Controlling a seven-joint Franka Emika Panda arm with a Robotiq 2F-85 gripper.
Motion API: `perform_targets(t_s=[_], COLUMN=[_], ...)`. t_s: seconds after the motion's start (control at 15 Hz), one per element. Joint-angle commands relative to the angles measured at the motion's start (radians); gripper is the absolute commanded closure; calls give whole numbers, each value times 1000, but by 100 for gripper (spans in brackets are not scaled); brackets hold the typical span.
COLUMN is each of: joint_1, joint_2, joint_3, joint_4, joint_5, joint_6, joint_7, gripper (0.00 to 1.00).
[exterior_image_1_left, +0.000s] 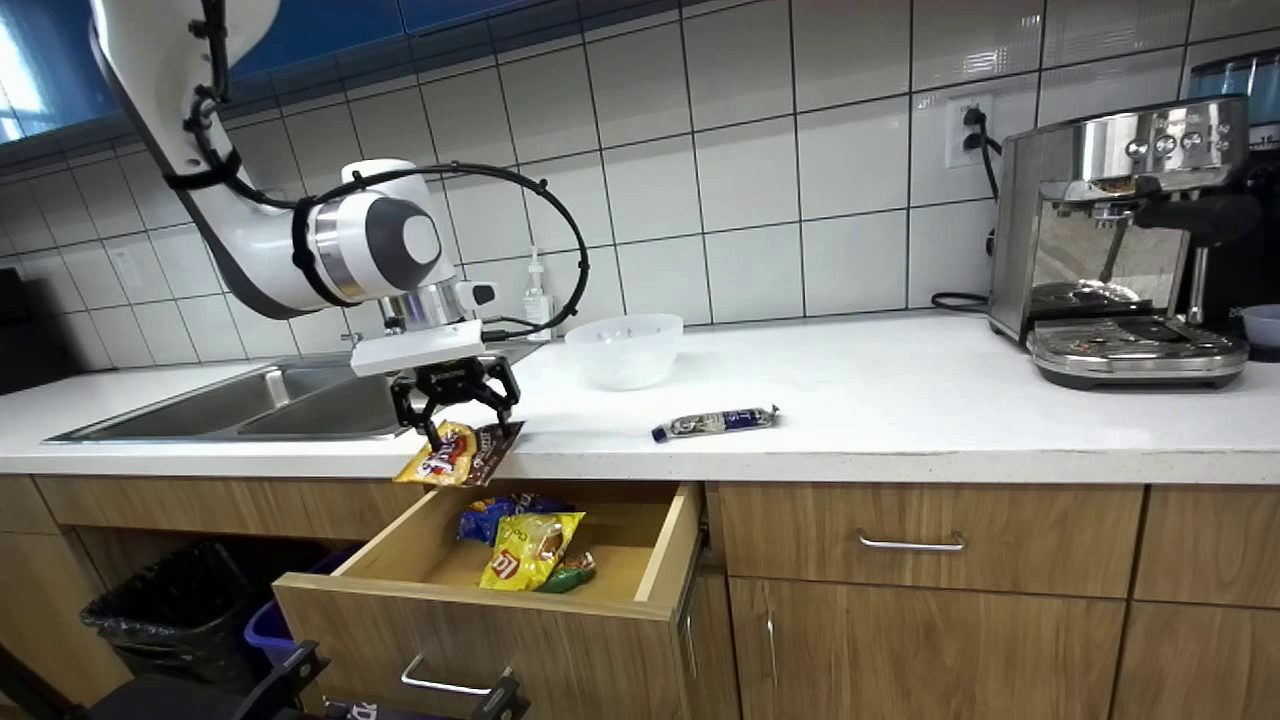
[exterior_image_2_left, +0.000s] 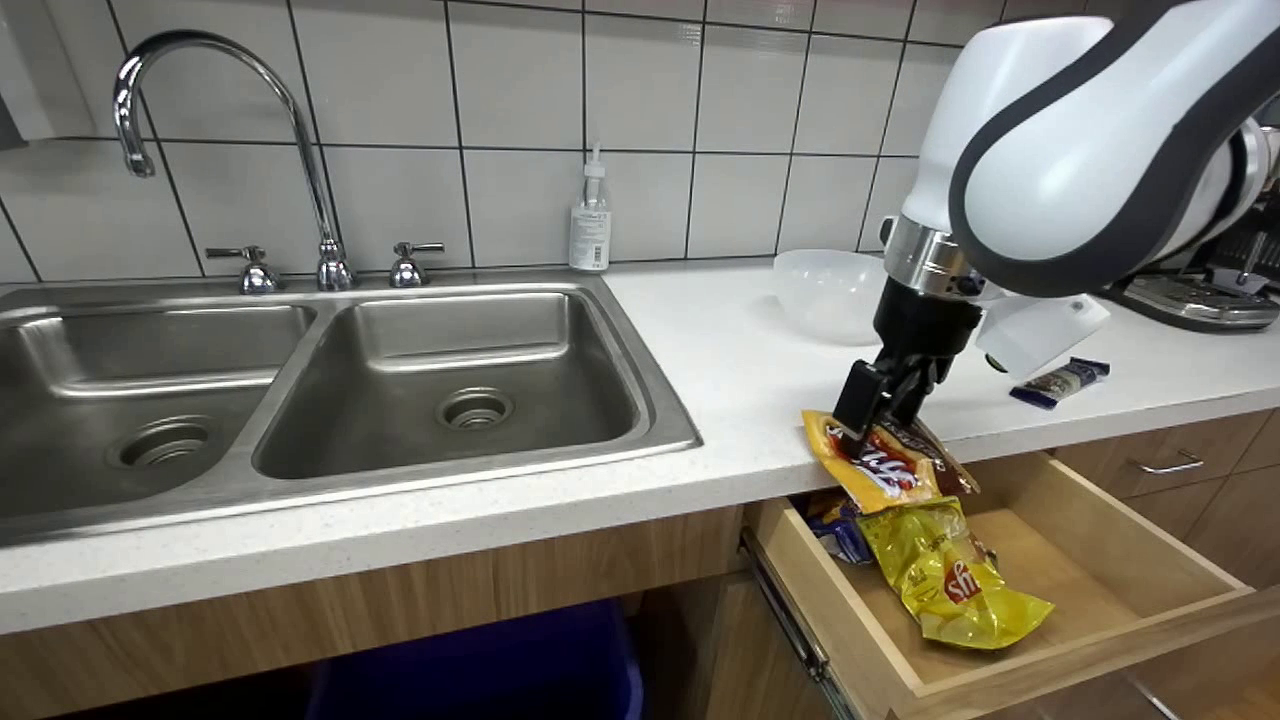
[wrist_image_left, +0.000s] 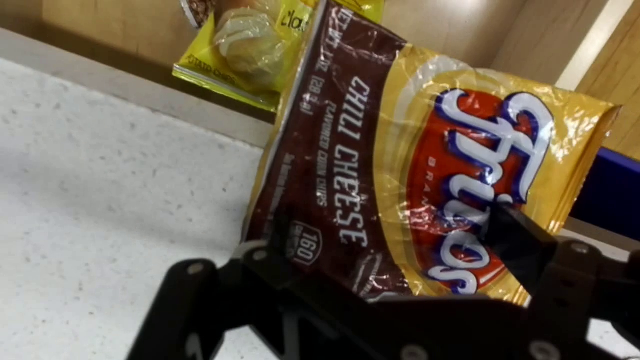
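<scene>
A white-tiled wall (exterior_image_1_left: 750, 170) is rising behind a pale worktop (exterior_image_1_left: 850, 400), where a steel sink (exterior_image_2_left: 370, 430) is lying well apart from an espresso machine (exterior_image_1_left: 1110, 240). A pump bottle (exterior_image_2_left: 590, 225) is standing by the sink's back corner, a frosted bowl (exterior_image_1_left: 625, 350) is sitting close to the wall, and a wrapped bar (exterior_image_1_left: 715, 423) is lying nearer the front. Under the worktop's edge, a wooden drawer (exterior_image_1_left: 560, 650) is standing pulled out. A yellow potato chip bag (exterior_image_2_left: 955, 580) is lying inside it, with a blue packet (exterior_image_1_left: 485, 522) sitting behind and a green packet (exterior_image_1_left: 572, 573) showing partly at its side. A brown and yellow Fritos Chili Cheese bag (wrist_image_left: 400, 170) is tilting at the worktop's front edge, partly over the drawer, its printed face showing plainly in the wrist view. The black fingers (wrist_image_left: 525, 245) are standing well apart, one overlapping the bag's brown end there and one overlapping the yellow end; I cannot tell whether they are gripping it or standing loose around it. Below the sink, a blue bin (exterior_image_2_left: 500, 660) is standing, and a black-lined bin (exterior_image_1_left: 185, 600) is sitting next to it.
</scene>
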Motion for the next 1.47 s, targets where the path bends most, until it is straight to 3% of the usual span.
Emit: perform_targets(t_s=[0.0,0.4,0.87,1.4], joint_1=[-20,-55,-33,-13], joint_2=[-87,-231,-369,-290], joint_3=[-3,21,-10,-22], joint_4=[-83,-182,-232,-185], joint_5=[-21,69,148,226], joint_6=[-30,-103,-155,-95], joint_7=[-19,-102,-169,-263], gripper=[0,0,0,0])
